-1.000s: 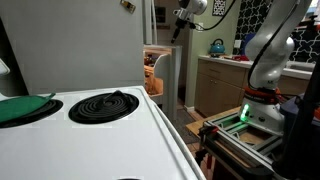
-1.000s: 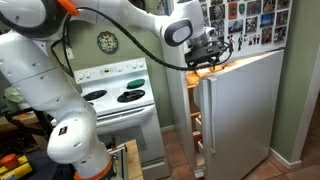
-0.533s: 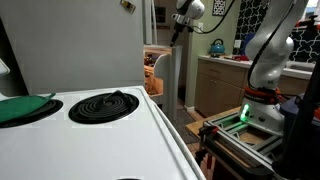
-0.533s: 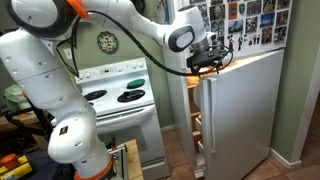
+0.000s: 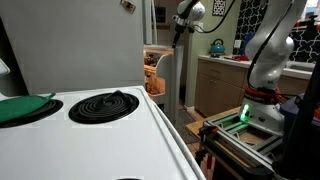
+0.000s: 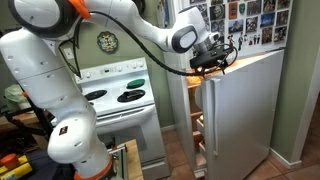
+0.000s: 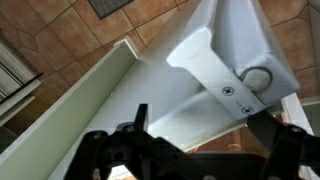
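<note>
A: Fridge door [image 6: 243, 115]?
B: Swung open beside the stove [image 6: 118, 95], with its top edge up at the arm's height.
A: Gripper [image 6: 214, 58]?
B: Just above that top edge. Jaws spread wide, nothing between them. Cannot tell if it touches the door.
A: Wrist view?
B: Looks down on the door top. A white bracket [image 7: 218, 72] lies beyond the dark fingers [image 7: 110, 150], floor tiles beneath.

Fridge interior [image 6: 197, 120] (apparently stocked) mostly hidden

I'm standing in a home kitchen, where a white coil-burner stove [image 6: 130, 125] is sitting beside a fridge [image 6: 240, 110] displaying photos [image 6: 245, 20], a kettle [image 5: 217, 46] resting on the counter [image 5: 225, 62].
</note>
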### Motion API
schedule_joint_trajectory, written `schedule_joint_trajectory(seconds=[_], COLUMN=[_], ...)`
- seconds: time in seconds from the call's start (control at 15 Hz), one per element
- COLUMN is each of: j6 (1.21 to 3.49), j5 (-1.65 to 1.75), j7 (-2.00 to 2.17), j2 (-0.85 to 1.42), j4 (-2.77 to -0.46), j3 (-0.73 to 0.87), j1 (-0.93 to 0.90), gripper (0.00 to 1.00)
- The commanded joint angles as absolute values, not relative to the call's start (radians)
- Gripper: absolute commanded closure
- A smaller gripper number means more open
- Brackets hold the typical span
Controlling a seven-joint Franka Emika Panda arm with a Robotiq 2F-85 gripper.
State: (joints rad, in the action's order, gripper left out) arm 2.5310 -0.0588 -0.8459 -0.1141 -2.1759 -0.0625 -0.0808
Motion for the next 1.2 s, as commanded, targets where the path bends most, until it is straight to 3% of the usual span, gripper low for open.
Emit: schedule_joint_trajectory(seconds=[0.0,0.67,1.13], j6=[2.584,2.671,2.539], j5=[0.031,0.073,0.051], j7=[-0.823,-0.741,-0.475], j2=[-0.108,-0.135,-0.23], j4=[-2.195,-2.194,-2.197], j3=[-0.03,0.037,0.009], j1=[-0.054,0.004,-0.028], gripper=[0.0,0.0,0.0])
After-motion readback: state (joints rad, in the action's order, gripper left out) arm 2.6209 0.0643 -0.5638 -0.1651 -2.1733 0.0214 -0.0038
